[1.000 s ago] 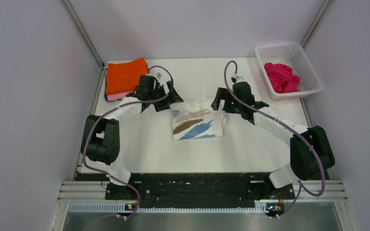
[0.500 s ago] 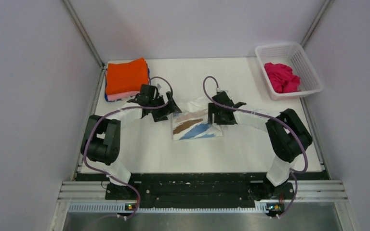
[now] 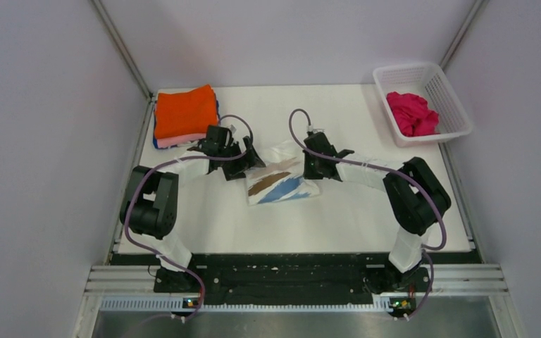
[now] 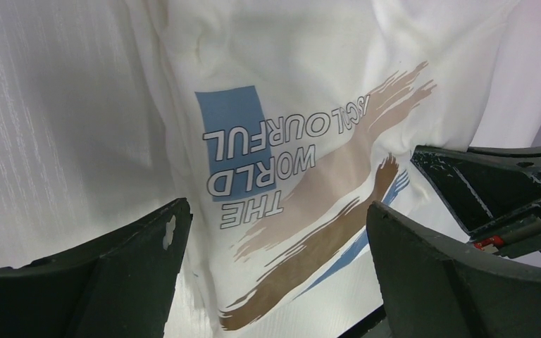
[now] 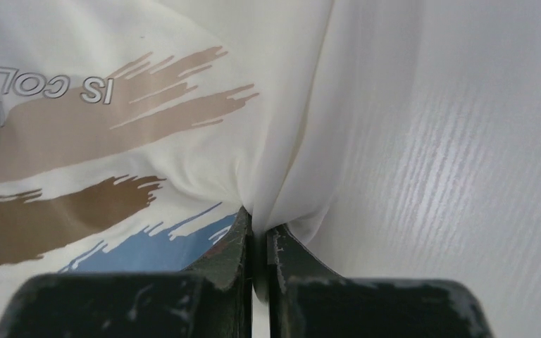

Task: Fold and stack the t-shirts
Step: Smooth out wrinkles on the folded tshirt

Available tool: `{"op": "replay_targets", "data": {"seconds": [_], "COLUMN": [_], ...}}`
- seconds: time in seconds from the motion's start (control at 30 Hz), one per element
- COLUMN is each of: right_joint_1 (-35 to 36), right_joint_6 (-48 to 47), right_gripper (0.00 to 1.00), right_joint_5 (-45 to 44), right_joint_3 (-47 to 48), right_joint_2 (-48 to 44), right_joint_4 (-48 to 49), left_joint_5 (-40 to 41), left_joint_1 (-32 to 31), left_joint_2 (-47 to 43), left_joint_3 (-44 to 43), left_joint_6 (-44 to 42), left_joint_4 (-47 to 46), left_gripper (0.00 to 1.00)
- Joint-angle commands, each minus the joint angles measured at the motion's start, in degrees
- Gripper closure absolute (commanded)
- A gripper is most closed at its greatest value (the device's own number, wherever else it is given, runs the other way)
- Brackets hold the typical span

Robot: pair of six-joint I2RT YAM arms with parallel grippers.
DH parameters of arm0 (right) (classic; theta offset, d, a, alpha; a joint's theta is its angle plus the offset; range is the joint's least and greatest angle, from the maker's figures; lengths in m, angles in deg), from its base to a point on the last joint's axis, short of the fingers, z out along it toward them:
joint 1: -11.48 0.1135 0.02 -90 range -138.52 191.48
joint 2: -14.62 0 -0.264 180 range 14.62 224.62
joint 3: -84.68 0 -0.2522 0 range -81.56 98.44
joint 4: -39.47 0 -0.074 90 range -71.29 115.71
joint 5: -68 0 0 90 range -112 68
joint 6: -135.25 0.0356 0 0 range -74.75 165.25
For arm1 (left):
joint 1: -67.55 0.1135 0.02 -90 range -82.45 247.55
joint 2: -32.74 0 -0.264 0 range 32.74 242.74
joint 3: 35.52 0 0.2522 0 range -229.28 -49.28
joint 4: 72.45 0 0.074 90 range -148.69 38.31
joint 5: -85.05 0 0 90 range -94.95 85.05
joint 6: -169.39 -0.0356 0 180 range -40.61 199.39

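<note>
Three grey walls (image 3: pixel 35 141), white table (image 3: pixel 352 218), printed t-shirt (image 3: pixel 282 184)

Bright, even, diffuse light from above. The arms (image 3: pixel 366 172) throw only faint, soft shadows on the white table (image 3: pixel 366 211). Right wrist view: a pale sheen streaks the table's grain at right; the near fingers (image 5: pixel 225 267) are slightly blurred. Left wrist view: the printed shirt (image 4: pixel 289 162) is sharp, the dark fingers soft-edged and nearly featureless.
</note>
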Motion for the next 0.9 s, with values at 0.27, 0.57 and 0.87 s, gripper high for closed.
{"op": "replay_targets", "data": {"seconds": [0.27,0.57,0.87], "right_joint_1": [-12.0,-16.3,-16.8], "right_joint_6": [12.5,19.4,12.6], "right_gripper": [1.00,1.00,0.51], "right_joint_5": [32.5,36.3,28.7], "right_joint_3": [-16.2,-26.7,-22.3], "right_joint_2": [-7.8,-0.6,-10.6], "right_joint_4": [29.3,42.6,26.6], "left_joint_5": [1.2,2.0,3.3], "left_joint_1": [0.0,0.0,0.1], "left_joint_2": [0.6,1.5,0.7], "left_joint_3": [0.7,0.3,-0.5], "left_joint_6": [-0.1,-0.6,-1.1], "left_joint_4": [-1.2,0.4,1.7], "left_gripper": [0.03,0.03,0.03]}}
